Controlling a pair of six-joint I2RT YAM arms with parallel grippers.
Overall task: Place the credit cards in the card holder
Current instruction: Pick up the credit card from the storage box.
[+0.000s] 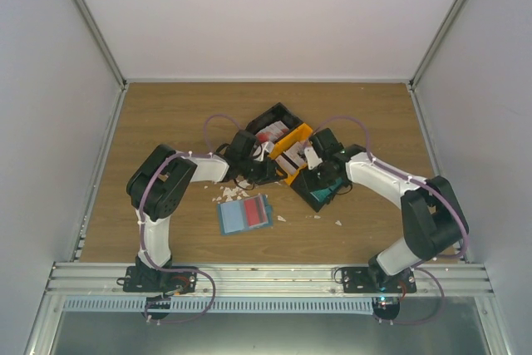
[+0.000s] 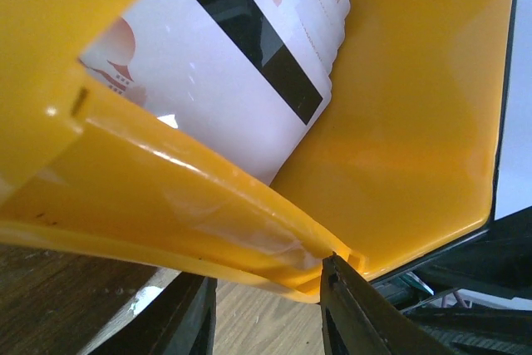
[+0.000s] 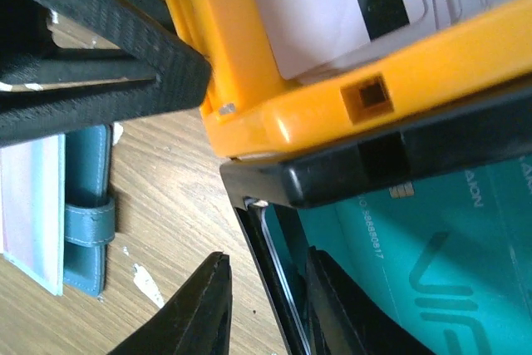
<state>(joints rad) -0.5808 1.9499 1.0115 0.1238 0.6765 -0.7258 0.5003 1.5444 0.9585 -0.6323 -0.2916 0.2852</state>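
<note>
The card holder point(image 1: 235, 215), a blue-teal folding wallet with a small strap tab, lies open and flat on the bench point(image 1: 166, 114), near of the trays and just left of centre. A reddish card point(image 1: 258, 211) rests on its right half. A stack of white cards point(image 2: 208, 81) with black magnetic stripes sits in the orange tray point(image 1: 301, 135). Red-and-white cards point(image 1: 270, 133) lie in the far black tray point(image 1: 278, 112), and a teal card point(image 3: 432, 263) lies flat in the right black tray point(image 3: 349, 168).

Orange tray point(image 2: 416, 122), teal card holder point(image 3: 83, 247)
</note>
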